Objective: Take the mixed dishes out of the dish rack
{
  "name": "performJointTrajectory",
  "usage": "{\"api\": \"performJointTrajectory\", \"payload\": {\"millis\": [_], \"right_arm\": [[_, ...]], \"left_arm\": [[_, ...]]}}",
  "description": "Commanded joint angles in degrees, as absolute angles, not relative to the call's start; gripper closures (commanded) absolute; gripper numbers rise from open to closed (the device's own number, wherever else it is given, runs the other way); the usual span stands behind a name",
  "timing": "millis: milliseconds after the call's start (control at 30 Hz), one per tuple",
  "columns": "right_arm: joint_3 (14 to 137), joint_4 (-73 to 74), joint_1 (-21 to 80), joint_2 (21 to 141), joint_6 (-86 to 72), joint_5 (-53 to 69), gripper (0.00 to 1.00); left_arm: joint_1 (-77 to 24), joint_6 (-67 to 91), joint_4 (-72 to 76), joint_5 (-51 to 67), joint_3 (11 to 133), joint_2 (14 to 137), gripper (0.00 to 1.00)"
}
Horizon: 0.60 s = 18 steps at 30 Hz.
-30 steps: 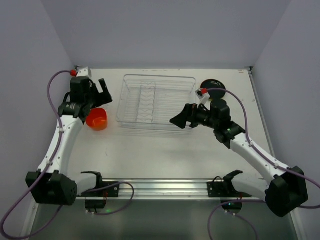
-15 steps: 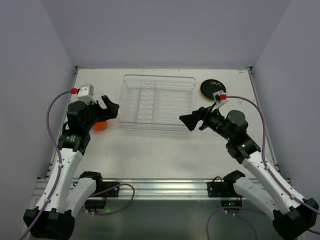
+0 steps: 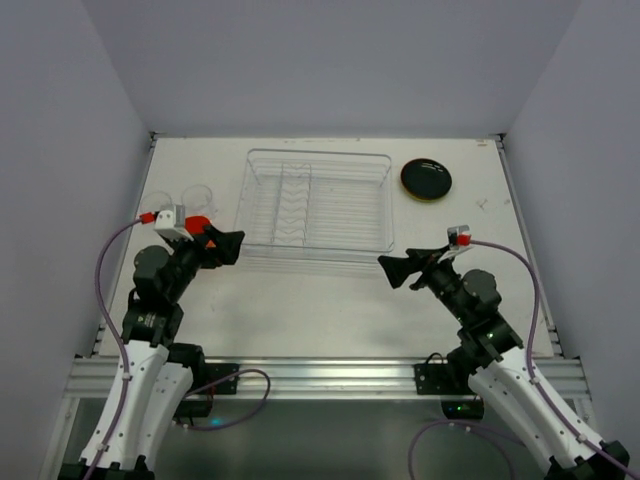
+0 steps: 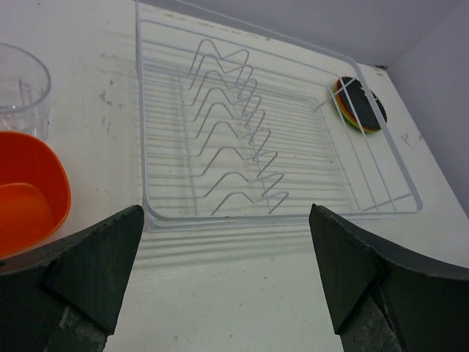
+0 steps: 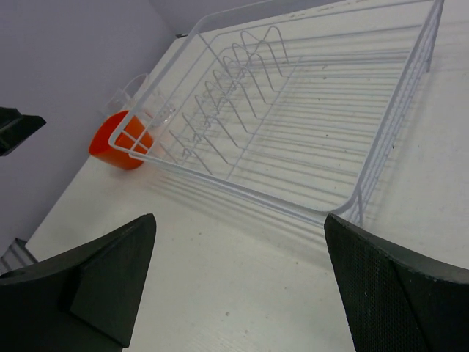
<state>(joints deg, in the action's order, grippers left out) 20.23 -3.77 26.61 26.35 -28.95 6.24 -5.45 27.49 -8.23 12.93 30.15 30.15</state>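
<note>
The dish rack [image 3: 315,205] is a clear wire basket at the table's back middle, and it holds no dishes. The stack of plates [image 3: 426,179], black on top, lies to its right. The left wrist view shows the stack's orange and green edges [image 4: 359,104]. The orange cup [image 3: 199,221] stands left of the rack, and two clear glass cups [image 3: 197,193] stand behind it. My left gripper [image 3: 222,245] is open and empty, in front of the rack's near left corner. My right gripper [image 3: 400,270] is open and empty, in front of the rack's near right corner.
The left wrist view shows the orange cup [image 4: 29,194] and a glass cup [image 4: 22,84] at the left. The right wrist view shows the rack [image 5: 293,110] and the orange cup [image 5: 121,139] beyond it. Grey walls enclose the table [image 3: 320,310].
Both arms have drawn back toward the near edge. My left gripper has left the orange cup, uncovering the glass cups. My right gripper has backed away from the rack's right side.
</note>
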Motion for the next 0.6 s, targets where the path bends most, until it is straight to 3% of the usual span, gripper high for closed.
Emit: {"api": "performJointTrajectory", "payload": {"millis": [0, 567], "right_arm": [[15.66, -8.96, 26.46, 22.08, -28.65, 3.95, 0.01], [11.95, -10.11, 26.37, 19.34, -24.79, 3.43, 0.01]], "left_arm": [[-6.06, 28.13, -4.75, 14.15, 27.08, 28.48, 0.0], [-6.59, 27.69, 1.06, 17.31, 21.0, 28.21, 0.0]]}}
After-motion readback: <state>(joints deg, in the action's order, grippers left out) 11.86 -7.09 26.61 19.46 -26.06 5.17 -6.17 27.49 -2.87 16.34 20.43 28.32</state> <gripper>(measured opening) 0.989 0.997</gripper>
